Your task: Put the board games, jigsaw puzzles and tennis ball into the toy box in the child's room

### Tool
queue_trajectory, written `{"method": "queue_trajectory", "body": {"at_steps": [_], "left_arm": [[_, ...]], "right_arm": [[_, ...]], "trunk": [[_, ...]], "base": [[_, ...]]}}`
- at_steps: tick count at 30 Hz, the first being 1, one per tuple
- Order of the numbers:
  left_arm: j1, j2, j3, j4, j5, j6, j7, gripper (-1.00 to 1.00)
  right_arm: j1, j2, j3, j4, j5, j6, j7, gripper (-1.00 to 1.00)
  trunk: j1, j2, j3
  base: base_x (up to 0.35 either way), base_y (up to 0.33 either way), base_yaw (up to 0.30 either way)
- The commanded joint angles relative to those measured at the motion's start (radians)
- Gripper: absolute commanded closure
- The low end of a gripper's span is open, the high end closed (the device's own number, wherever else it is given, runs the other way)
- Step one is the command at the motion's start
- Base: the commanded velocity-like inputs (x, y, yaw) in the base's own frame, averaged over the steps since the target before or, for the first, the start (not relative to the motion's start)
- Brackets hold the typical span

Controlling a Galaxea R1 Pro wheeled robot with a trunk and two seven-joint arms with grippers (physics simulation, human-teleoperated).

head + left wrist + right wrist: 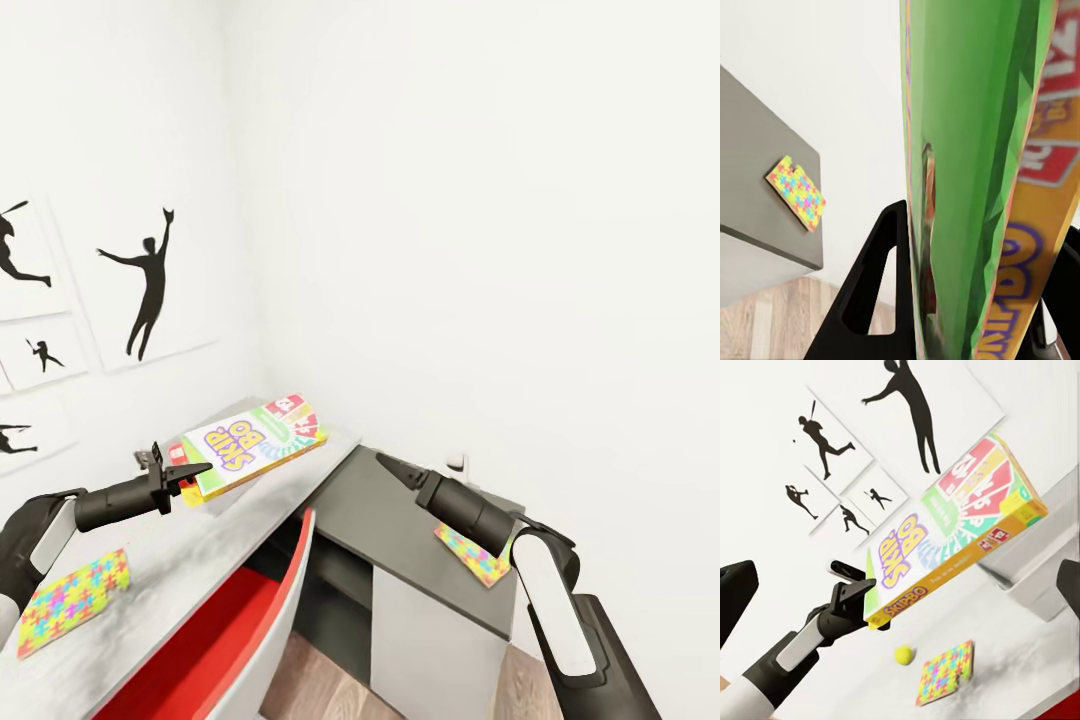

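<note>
My left gripper (193, 470) is shut on the near edge of a large board game (258, 444) printed "Skip-Bo" with a green edge. It holds the box tilted in the air above the far end of the white table (190, 570). In the left wrist view a black finger (874, 289) presses against the box (967, 150). The grey toy box (1039, 581) lies under the lifted game. On the table lie a tennis ball (904, 655) and a jigsaw puzzle (75, 600). Another jigsaw puzzle (472, 555) rests on the dark grey unit (400, 520). My right gripper (388, 464) hovers open over that unit, holding nothing.
A red and white chair (235, 625) is pushed in under the table's front edge. White walls close in behind and to the right of the table, and silhouette pictures (145, 285) hang on the left wall. Wood floor (320, 680) shows below.
</note>
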Motion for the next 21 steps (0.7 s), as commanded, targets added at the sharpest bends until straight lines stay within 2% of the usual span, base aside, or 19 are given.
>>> {"method": "queue_trajectory", "body": {"at_steps": [1,7,21], "left_arm": [[0.000,0.000,0.000,0.000,0.006,0.010,-0.002,1.00],[0.000,0.000,0.002,0.000,0.006,0.010,-0.002,1.00],[0.000,0.000,0.002,0.000,0.006,0.010,-0.003,1.00]], "right_arm": [[0.000,0.000,-0.001,0.000,-0.003,0.006,0.000,-1.00],[0.000,0.000,-0.001,0.000,-0.003,0.005,-0.001,-1.00],[0.000,0.000,0.001,0.000,-0.003,0.004,-0.018,-1.00]], "trunk": [[0.001,-0.001,0.000],[0.001,-0.001,0.000],[0.001,-0.001,0.000]], "base": [[0.300,-0.105,0.001],[0.300,-0.038,0.091],[0.273,-0.002,0.268]]}}
